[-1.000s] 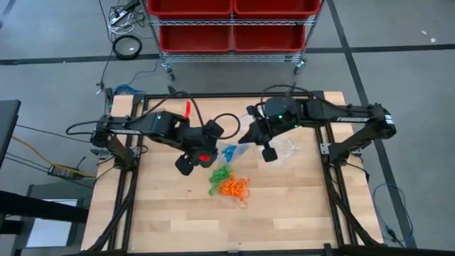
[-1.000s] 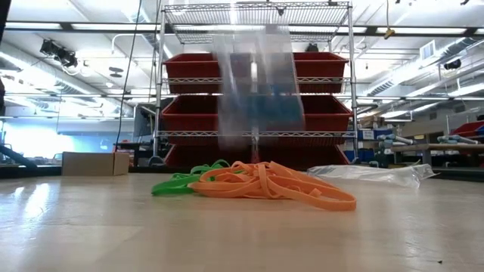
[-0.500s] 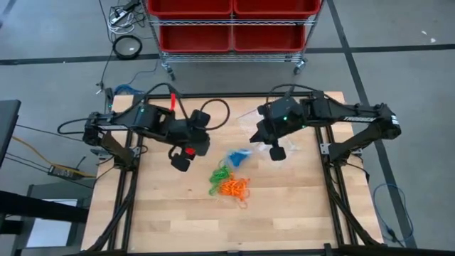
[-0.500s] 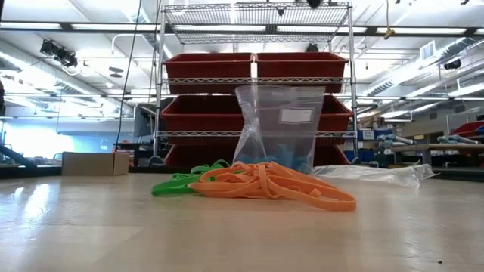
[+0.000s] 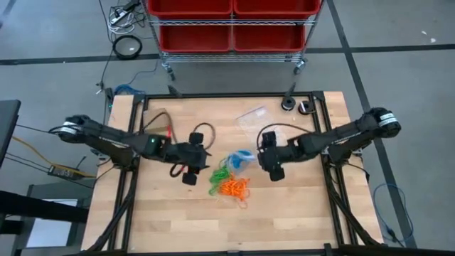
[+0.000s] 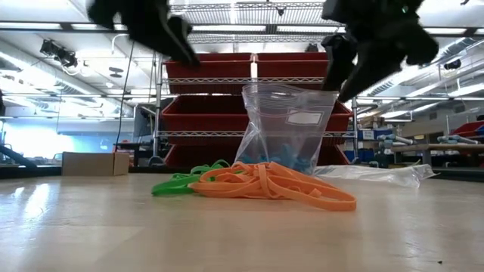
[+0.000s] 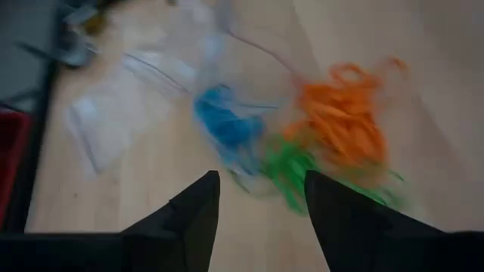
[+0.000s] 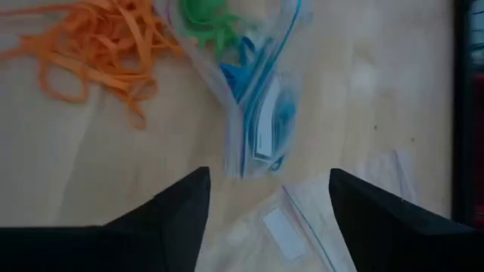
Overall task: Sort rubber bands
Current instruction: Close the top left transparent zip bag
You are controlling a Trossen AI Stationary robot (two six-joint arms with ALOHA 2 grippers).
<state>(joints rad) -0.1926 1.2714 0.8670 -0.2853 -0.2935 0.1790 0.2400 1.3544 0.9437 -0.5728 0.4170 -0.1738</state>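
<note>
- Two robot arms flank a small heap of rubber bands at the middle of the wooden tabletop (image 5: 170,213): the left gripper (image 5: 189,169) sits just to the left of the heap, its fingers spread apart and holding nothing, while the right gripper (image 5: 272,165) sits to the right of the bagged bands, its fingers wide and also empty.
- The orange rubber bands (image 5: 232,188) lie loose in a tangle on the bare wood, with the green rubber bands (image 5: 220,173) touching them on the side nearer the left arm.
- A clear zip bag (image 6: 290,127) stands upright just behind the loose pile, its mouth gaping; the blue rubber bands (image 8: 281,113) sit in its bottom, so blue looks to be sorted while green and orange are not yet bagged.
- In the right wrist view some green loops show at or across the bag's open end; whether they lie inside or merely against it cannot be told.
- A second, flat zip bag (image 5: 254,119) lies farther back on the tabletop and appears empty; another flat bag (image 6: 370,173) rests to the right of the standing one.
- The risk from here: the standing bag is unsupported and light, so a brush from either gripper could tip it and spill blue bands back into the mix.
- Green and orange loops are interlocked, so a pinch on one colour is likely to drag the other along.
</note>
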